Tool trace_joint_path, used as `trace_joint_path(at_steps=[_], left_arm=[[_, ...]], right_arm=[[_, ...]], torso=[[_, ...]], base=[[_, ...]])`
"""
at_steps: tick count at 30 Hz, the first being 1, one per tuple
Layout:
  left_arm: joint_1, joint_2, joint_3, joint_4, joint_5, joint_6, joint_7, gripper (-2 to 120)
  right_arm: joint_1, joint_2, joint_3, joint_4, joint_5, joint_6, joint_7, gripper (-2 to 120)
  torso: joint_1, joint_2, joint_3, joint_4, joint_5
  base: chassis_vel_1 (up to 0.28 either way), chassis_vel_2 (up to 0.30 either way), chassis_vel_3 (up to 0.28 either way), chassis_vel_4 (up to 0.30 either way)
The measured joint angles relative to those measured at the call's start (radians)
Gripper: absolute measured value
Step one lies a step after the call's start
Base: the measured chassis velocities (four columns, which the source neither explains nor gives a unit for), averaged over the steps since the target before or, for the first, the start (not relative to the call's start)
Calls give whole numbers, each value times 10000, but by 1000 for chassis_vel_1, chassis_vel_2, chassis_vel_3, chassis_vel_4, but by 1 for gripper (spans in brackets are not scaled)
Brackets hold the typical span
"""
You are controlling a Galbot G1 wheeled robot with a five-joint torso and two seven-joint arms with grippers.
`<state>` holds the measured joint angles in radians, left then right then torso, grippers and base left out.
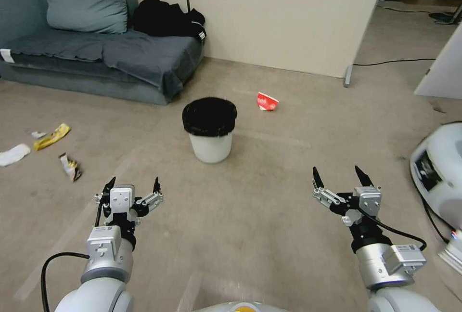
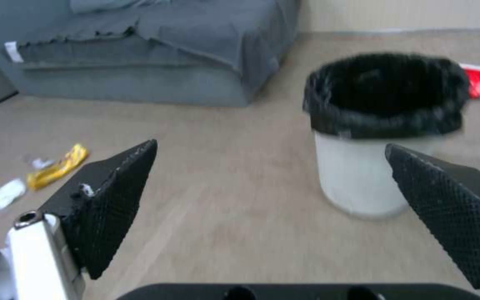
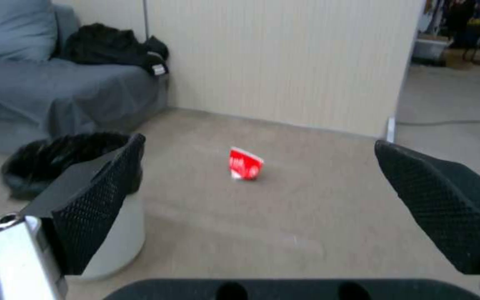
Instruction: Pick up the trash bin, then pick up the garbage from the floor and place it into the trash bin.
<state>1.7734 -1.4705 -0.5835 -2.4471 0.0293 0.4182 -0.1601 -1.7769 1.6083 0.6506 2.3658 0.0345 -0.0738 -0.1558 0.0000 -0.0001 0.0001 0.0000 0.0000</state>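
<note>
While the trash bin [image 1: 210, 130] stands upright on the floor [image 1: 269, 206] ahead of me, untouched, I judge the first step, picking it up, to be the one in hand. My left gripper [image 1: 134, 186] is held well above the floor with its fingers spread apart and nothing between them; my right gripper [image 1: 340, 173] is held at about the same height, likewise spread and empty. The bin lies ahead of both, between their two lines and somewhat closer to the left one, well apart from either. In the left wrist view the bin [image 2: 374, 137] sits toward the far finger's side, not centred in the gap. The black bag folded over its rim looks slick, so I would expect a grip on the rim to need care.

The next move, as I read it, calls for closing the distance and bringing one gripper to the rim or wall. Garbage is scattered: a red cup [image 1: 267, 101] lies on its side just beyond the bin to the right; a yellow wrapper [image 1: 51, 137], a foil wrapper [image 1: 70, 166] and a white tissue [image 1: 13, 154] lie off to the left, near the sofa [image 1: 96, 57]. None is in the bin yet.
</note>
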Motion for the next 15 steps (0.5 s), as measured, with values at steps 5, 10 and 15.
trace_joint_path(at_steps=[5,10,15], left_arm=[[11,28,6,-31,-24,12,-42,100],[5,35,15,-32,-26,36,-48,100],[6,31,60,-33,-24,58,-51,100]], right_arm=[[12,-1,1,8,-1,9,3,100],[8,-1,10,19,0,9,6,100],[-11,-1,41,36,2,29,8,100]], torso=[[-1,1,-2,1,1],[-1,0,-1,0,-6],[0,1,-2,2,-7]], base=[[-356,366,350,-354],[-356,350,355,-352],[-353,353,349,-367]])
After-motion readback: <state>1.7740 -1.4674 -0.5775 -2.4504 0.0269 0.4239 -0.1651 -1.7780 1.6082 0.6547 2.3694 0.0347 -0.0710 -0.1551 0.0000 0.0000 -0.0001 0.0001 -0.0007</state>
